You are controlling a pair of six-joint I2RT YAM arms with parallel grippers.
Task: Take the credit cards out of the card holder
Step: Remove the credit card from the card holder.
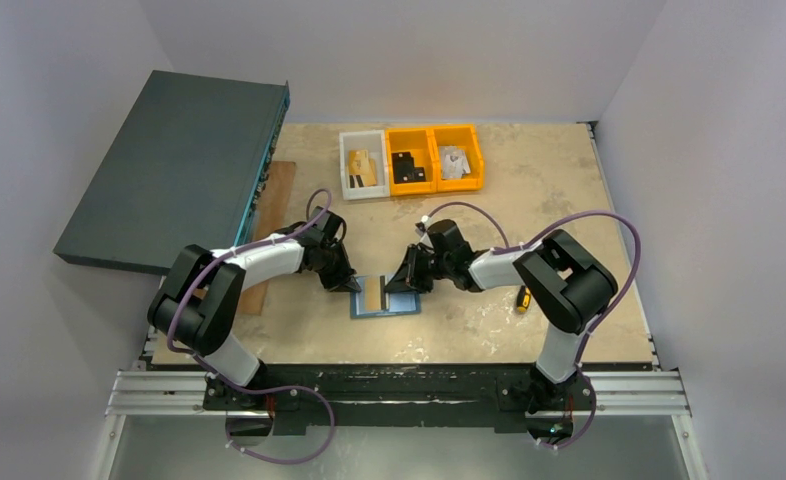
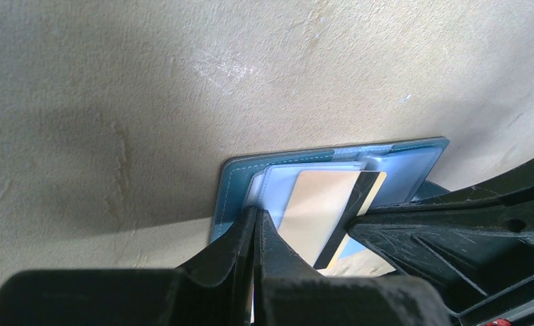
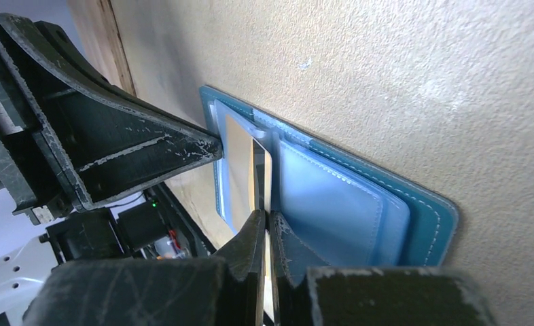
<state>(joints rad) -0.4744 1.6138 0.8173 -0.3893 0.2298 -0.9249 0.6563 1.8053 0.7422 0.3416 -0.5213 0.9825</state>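
Withdrawing card [image 2: 316, 204] flat and straight advised; right claw [image 3: 265, 221] clamped on card, left claw [image 2: 256, 217] clamped on holder [image 2: 234, 182] edge.

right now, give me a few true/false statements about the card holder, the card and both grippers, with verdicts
1. The card holder lies open on the table. True.
2. The gold-tan card lies on bare table, clear of the card holder. False: it lies on the card holder's inside.
3. The right gripper is shut on that card's edge. True.
4. The left gripper hangs open over the bins. False: it is down at the card holder, shut on its edge.
5. All three bins at the far edge are orange. False: there is one white bin beside two orange bins.
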